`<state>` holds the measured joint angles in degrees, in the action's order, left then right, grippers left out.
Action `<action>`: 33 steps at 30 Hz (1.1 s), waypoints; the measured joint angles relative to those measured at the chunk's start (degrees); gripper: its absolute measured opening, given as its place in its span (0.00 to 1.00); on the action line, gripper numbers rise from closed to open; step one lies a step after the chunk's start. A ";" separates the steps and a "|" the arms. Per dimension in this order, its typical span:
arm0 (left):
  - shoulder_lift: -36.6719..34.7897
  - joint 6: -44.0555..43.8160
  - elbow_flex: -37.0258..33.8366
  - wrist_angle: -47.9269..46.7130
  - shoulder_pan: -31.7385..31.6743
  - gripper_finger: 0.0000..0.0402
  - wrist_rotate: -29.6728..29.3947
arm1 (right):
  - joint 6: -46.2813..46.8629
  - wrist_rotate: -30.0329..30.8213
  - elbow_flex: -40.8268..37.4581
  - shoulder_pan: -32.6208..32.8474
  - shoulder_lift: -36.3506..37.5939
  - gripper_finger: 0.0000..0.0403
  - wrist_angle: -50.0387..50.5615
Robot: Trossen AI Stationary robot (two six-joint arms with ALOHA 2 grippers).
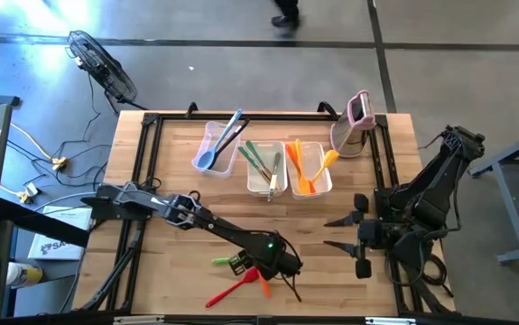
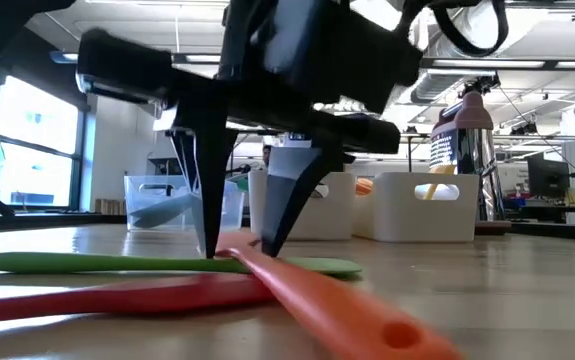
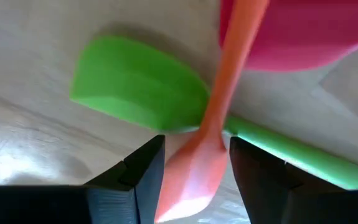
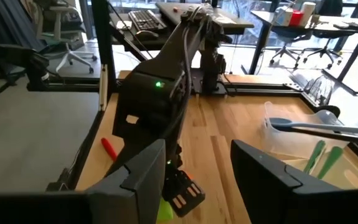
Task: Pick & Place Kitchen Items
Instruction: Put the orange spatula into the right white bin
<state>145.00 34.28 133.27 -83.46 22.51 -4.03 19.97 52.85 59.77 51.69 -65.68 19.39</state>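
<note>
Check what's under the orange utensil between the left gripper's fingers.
The orange utensil lies across the green spatula and beside the red spatula; bare wood shows under its end. The left gripper straddles it, fingers open. Where the green handle passes beneath it is covered.

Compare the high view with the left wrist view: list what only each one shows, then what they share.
Only the high view: one clear and two white tubs holding sorted utensils, the pink-and-white gadget, and the right gripper waiting open near the table's right edge. Only the left wrist view: the left gripper open with the orange utensil between its fingers, that utensil crossing over the green spatula. Both: the orange, green and red utensil cluster.
</note>
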 joint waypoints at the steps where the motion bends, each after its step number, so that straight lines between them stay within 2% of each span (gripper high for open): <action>1: 0.37 0.01 0.10 0.23 -0.03 0.44 0.94 | 0.01 -0.37 0.00 -0.10 -0.13 0.43 -0.02; 10: 1.24 -0.97 0.22 0.32 -0.91 0.44 2.31 | 1.44 -0.69 0.00 -0.08 -0.31 0.43 0.10; 13: 1.28 -1.52 0.22 0.47 -1.15 0.41 2.45 | 1.44 -0.69 0.00 -0.08 -0.32 0.43 0.16; 16: 1.33 -1.53 0.22 0.79 -1.16 0.30 2.13 | 1.44 -0.69 0.00 -0.08 -0.32 0.43 0.18; 20: 1.37 -1.50 0.22 1.04 -1.27 0.08 2.32 | 1.40 -0.67 0.00 -0.08 -0.32 0.43 0.20; 21: 1.37 -1.55 0.20 0.92 -1.27 0.05 2.48 | 1.39 -0.65 0.00 -0.08 -0.32 0.43 0.22; 33: 0.97 -7.50 0.00 -0.52 -1.00 0.04 -1.85 | 1.27 -0.93 0.00 -0.05 -0.32 0.43 0.29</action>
<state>145.96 26.78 133.27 -83.98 21.50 -5.88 21.23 51.92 59.77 51.64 -66.00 19.68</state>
